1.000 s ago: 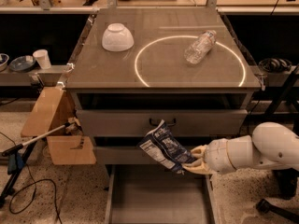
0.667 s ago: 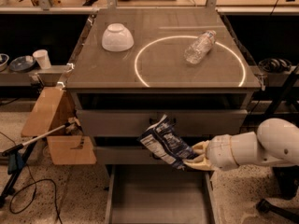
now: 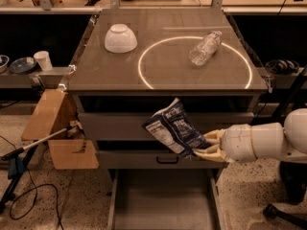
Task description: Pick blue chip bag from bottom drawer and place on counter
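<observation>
Blue chip bag (image 3: 175, 131) raised higher, gripper (image 3: 204, 145) pinching it before three drawers (image 3: 120, 126)

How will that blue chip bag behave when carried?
Probably crushable, not stiff: the blue chip bag looks crinkled where the gripper pinches one edge, above the open bottom drawer. Likely light, since that pinch alone holds it. Its glossy foil might slip.

On the worktop (image 3: 103, 71) the bowl (image 3: 121, 37) sits back left, with the bottle (image 3: 205, 47) lying to its right, over the ring's (image 3: 139, 66) rear part. In front of the cabinet, above the open bottom drawer (image 3: 163, 202), the claw (image 3: 205, 145) reaches in from the right and grips the blue chip bag (image 3: 173, 128) by its right edge.
</observation>
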